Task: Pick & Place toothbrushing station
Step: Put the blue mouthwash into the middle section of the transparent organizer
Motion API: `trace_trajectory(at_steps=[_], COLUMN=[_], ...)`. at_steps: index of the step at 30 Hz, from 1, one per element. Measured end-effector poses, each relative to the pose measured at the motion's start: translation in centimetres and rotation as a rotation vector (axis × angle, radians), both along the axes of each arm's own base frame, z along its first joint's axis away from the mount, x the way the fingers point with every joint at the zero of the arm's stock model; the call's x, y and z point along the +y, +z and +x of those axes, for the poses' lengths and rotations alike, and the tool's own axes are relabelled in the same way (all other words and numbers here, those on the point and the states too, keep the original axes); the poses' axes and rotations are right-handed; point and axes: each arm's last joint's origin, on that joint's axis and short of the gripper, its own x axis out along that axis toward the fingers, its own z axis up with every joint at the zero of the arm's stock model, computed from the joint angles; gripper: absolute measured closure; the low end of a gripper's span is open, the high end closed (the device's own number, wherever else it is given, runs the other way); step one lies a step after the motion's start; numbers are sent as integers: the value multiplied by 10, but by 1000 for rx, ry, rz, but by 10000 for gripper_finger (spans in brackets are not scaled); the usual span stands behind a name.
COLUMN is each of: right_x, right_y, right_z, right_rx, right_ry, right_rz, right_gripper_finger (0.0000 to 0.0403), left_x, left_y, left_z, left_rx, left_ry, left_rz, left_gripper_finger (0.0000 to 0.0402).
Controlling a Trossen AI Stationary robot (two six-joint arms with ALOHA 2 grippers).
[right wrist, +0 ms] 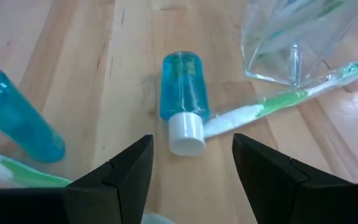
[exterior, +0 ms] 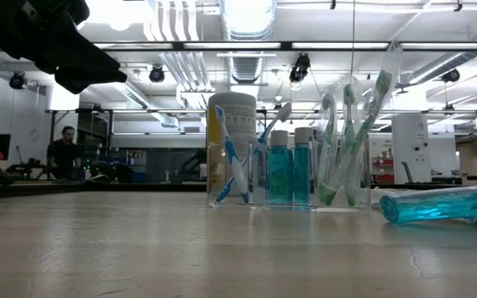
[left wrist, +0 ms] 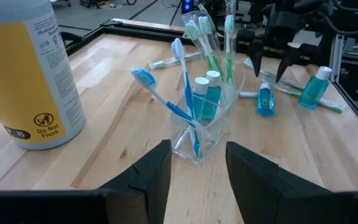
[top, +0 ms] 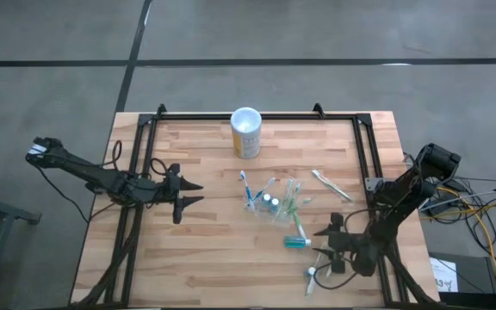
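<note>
The toothbrushing station [top: 274, 204] is a clear plastic holder standing mid-table, with several toothbrushes and two small blue bottles upright in it; it also shows in the low view [exterior: 288, 170] and both wrist views [left wrist: 205, 127] [right wrist: 291, 43]. A blue bottle [right wrist: 180, 87] lies on its side near the station [top: 297, 242]. My right gripper [right wrist: 191, 143] hovers open just above and to the right of its white cap [right wrist: 185, 134], touching nothing [top: 327, 244]. My left gripper [top: 198, 194] waits open to the station's left, pointing at it [left wrist: 197, 149].
A yellow-labelled white canister [top: 246, 133] stands at the far edge. A second blue bottle [right wrist: 17, 121] stands upright by the right gripper [top: 311, 274]. Loose toothbrushes lie right of the station [top: 330, 183] [right wrist: 278, 102]. Black rails [top: 364, 155] frame the table.
</note>
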Motion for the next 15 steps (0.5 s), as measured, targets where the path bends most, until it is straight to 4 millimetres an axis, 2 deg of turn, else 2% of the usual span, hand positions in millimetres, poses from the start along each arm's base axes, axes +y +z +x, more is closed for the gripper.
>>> trace_trajectory(at_steps=[15], right_x=[-9], right_y=[-9], right_z=[-4], right_rx=[-83], right_ry=[62], right_rz=[40], right_gripper_finger=[187], left_x=[0], left_y=[0], left_z=[0], left_rx=[0], left_ry=[0], left_rz=[0], left_gripper_finger=[244])
